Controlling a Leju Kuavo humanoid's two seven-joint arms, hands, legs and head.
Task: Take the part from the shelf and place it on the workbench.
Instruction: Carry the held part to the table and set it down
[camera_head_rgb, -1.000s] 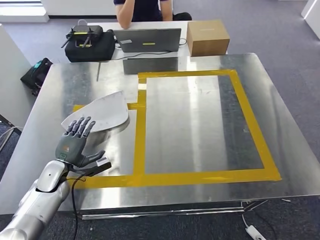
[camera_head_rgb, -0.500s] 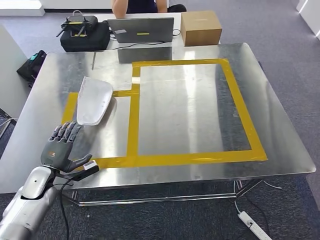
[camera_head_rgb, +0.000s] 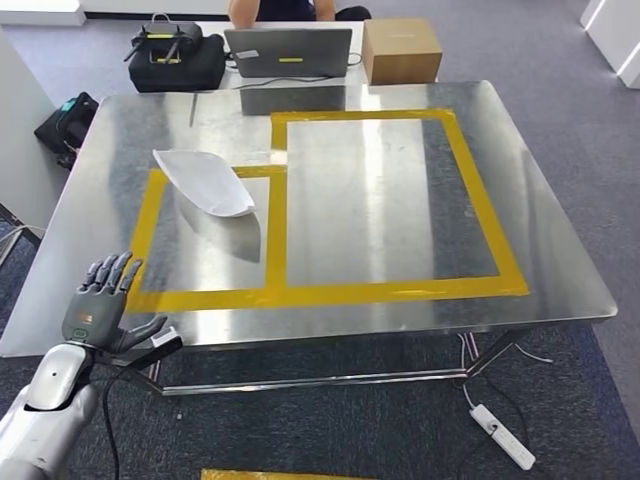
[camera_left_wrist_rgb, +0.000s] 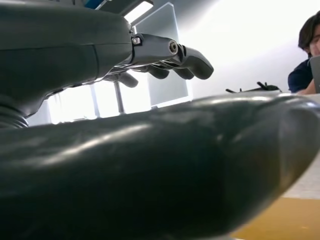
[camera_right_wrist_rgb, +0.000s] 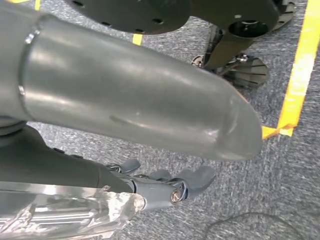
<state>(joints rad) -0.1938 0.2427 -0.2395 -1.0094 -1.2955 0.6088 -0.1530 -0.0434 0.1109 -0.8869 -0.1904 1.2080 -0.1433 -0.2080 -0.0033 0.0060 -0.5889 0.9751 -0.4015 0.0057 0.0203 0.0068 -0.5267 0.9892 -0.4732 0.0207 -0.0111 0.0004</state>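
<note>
The part (camera_head_rgb: 205, 182), a pale curved metal sheet, lies on the steel workbench (camera_head_rgb: 377, 200) inside the smaller yellow-taped square at the left. My left hand (camera_head_rgb: 102, 305) hovers at the bench's front left edge, well short of the part, fingers spread and holding nothing. In the left wrist view its dark fingers (camera_left_wrist_rgb: 177, 52) stretch out straight above the thick thumb. My right hand (camera_right_wrist_rgb: 151, 115) hangs over the grey carpet; its fingers (camera_right_wrist_rgb: 181, 185) lie apart from the thumb with nothing between them.
A large yellow tape rectangle (camera_head_rgb: 483, 200) marks the bench's middle and right. Behind the bench's far edge stand a laptop (camera_head_rgb: 288, 52), a black bag (camera_head_rgb: 177, 60) and a cardboard box (camera_head_rgb: 400, 50), with a person (camera_head_rgb: 279, 8) seated behind. A power strip (camera_head_rgb: 502, 435) lies on the floor.
The camera has pulled back from the bench. My left hand, which rested at the part's near edge, has moved away and now sits apart at the bench's front edge.
</note>
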